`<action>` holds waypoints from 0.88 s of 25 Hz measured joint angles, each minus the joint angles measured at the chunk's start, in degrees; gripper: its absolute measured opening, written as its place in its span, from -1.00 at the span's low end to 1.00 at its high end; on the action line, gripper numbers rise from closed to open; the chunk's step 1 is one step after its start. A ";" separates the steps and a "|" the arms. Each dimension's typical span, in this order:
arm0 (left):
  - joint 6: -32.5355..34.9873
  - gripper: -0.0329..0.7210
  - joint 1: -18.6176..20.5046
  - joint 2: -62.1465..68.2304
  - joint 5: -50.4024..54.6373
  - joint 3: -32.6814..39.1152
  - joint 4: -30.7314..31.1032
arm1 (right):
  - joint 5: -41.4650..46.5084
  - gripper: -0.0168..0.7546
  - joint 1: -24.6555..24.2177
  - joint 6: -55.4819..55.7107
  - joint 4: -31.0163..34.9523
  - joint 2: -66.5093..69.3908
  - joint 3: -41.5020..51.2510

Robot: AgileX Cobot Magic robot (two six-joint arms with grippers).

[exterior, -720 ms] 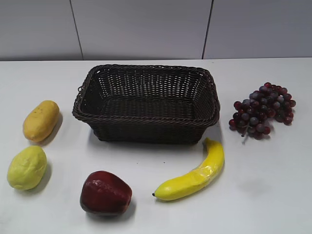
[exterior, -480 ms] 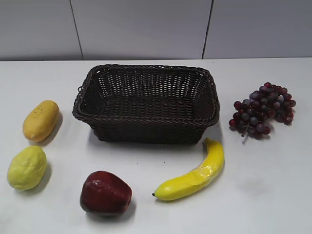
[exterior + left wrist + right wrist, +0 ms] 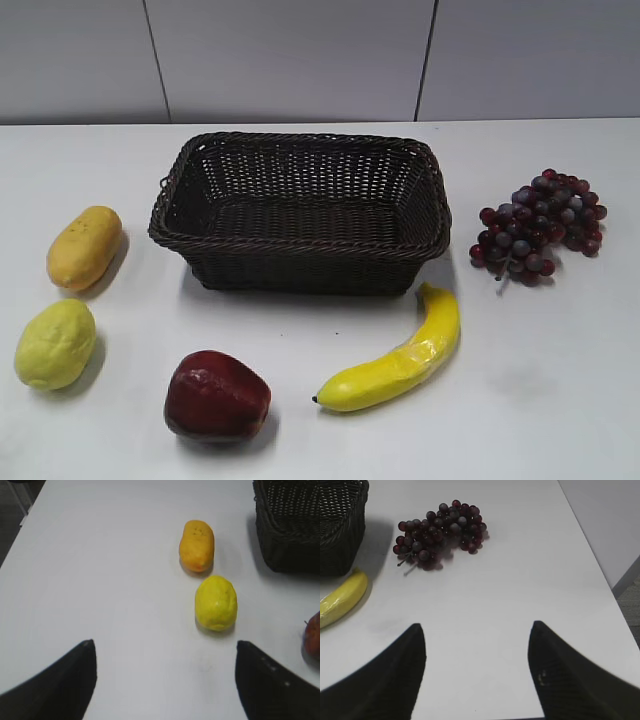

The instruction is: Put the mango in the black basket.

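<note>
The orange-yellow mango (image 3: pixel 84 247) lies on the white table at the left, left of the black basket (image 3: pixel 300 262). It also shows in the left wrist view (image 3: pixel 197 545), beyond a paler lumpy yellow fruit. The empty wicker basket stands at the table's middle back; its corner shows in the left wrist view (image 3: pixel 287 525) and in the right wrist view (image 3: pixel 340 525). My left gripper (image 3: pixel 164 645) is open and empty above bare table, short of the mango. My right gripper (image 3: pixel 477 627) is open and empty over the table's right side. Neither gripper shows in the exterior view.
A lumpy yellow-green fruit (image 3: pixel 55 343) lies in front of the mango. A dark red apple (image 3: pixel 215 396) and a banana (image 3: pixel 400 355) lie in front of the basket. Purple grapes (image 3: pixel 540 226) lie to its right. The table's right edge (image 3: pixel 600 570) is near.
</note>
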 joint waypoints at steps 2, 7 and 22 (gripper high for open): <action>0.00 0.79 0.00 2.10 -6.08 -0.44 0.00 | 0.00 0.34 0.00 0.00 0.00 0.00 0.00; 0.00 0.79 0.00 13.88 -24.14 -0.49 -0.30 | 0.00 0.34 0.00 0.00 0.00 0.00 0.00; 5.82 0.79 -0.45 75.86 -18.79 -21.57 -10.35 | 0.00 0.34 0.00 0.00 0.00 0.00 0.00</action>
